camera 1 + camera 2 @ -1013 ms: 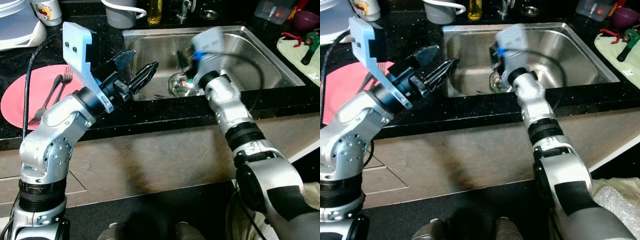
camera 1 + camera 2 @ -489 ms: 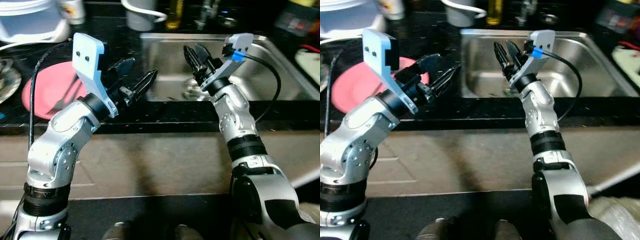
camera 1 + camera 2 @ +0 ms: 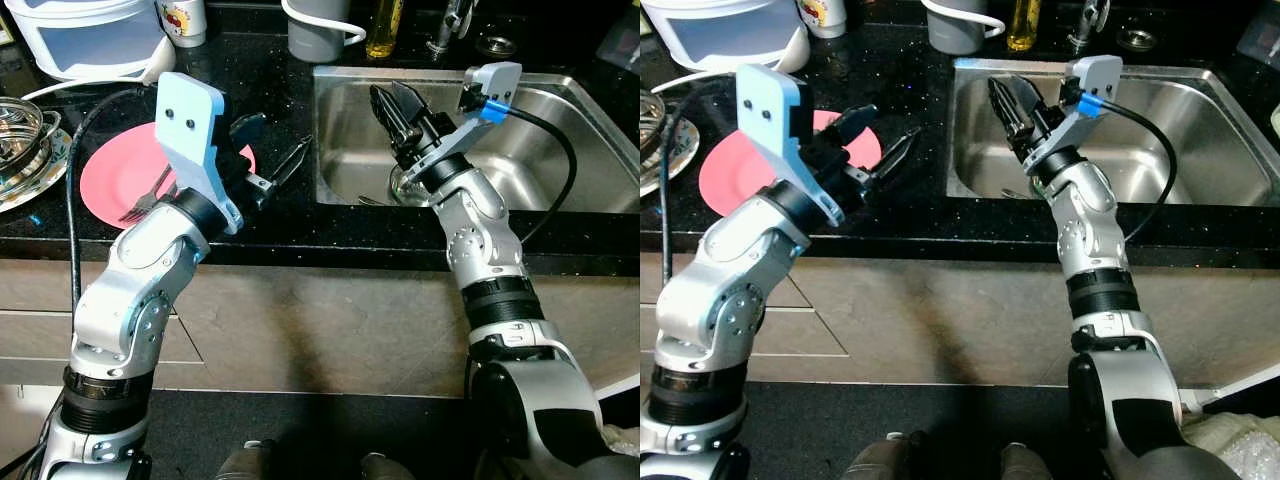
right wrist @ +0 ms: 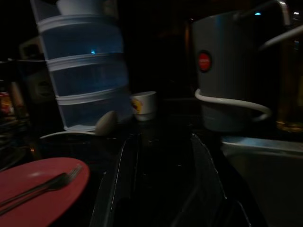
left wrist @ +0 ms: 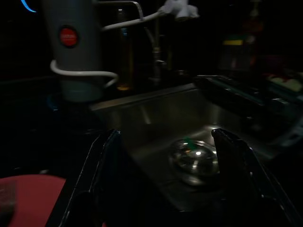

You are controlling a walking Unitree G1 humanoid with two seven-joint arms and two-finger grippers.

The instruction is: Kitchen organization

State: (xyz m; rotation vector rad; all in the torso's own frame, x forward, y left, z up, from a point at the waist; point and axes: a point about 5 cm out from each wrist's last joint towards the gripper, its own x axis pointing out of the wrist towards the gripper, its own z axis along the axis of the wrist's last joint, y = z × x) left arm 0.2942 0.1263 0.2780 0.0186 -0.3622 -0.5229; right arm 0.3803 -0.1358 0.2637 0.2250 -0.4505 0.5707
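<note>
— Two arms up, nothing in either? Why hold them like that?

— Both are raised so I can look things over before I reach. My left gripper hangs over the counter between the plate and the sink, fingers spread wide and holding nothing. My right gripper stands above the left part of the sink, fingers a narrow gap apart and also bare. I'd judge that gap too tight for the bowl, so it would need to widen first.

— And what is there to organise?

— A steel bowl sits low in the sink, just behind my right wrist in the head views. My left wrist camera frames it between its own fingers. The forks rest on the red plate, likely set there to keep them together. A grey kettle stands behind the sink, and a stack of tubs at the counter's far left.

— What can't you make out?

— Plenty. My right forearm covers most of the bowl from above, and something thin lies beside it that I can't name. Both wrist views are very dark. I can't tell whether the bowl holds anything, and the steel dishes at the far left are cut off.
</note>
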